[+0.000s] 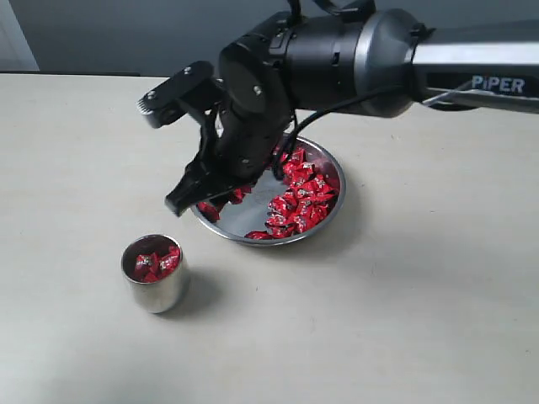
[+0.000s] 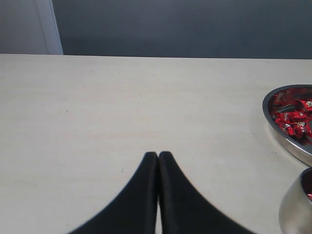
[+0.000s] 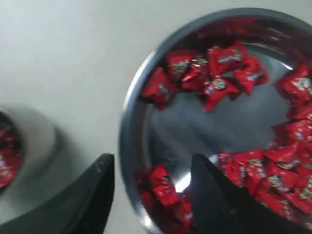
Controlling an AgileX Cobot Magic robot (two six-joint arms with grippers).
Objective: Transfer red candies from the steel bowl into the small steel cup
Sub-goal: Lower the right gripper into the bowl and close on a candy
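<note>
Counting progress, I see few candies (image 1: 157, 263) in the cup (image 1: 158, 295), at 8 o'clock from the bowl (image 1: 251, 212), where most are left. Right end effector (image 1: 160, 156) is apart and empty, left end effector (image 2: 157, 156) is together.

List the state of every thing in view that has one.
Steel bowl: upright, part of its bottom bare.
Red candies: wrapped; most in the bowl, several in the cup.
Small steel cup: upright, apart from the bowl, holds candies.
Right claw: open, empty, above the bowl's rim on the cup side.
Left claw: shut, empty.
</note>
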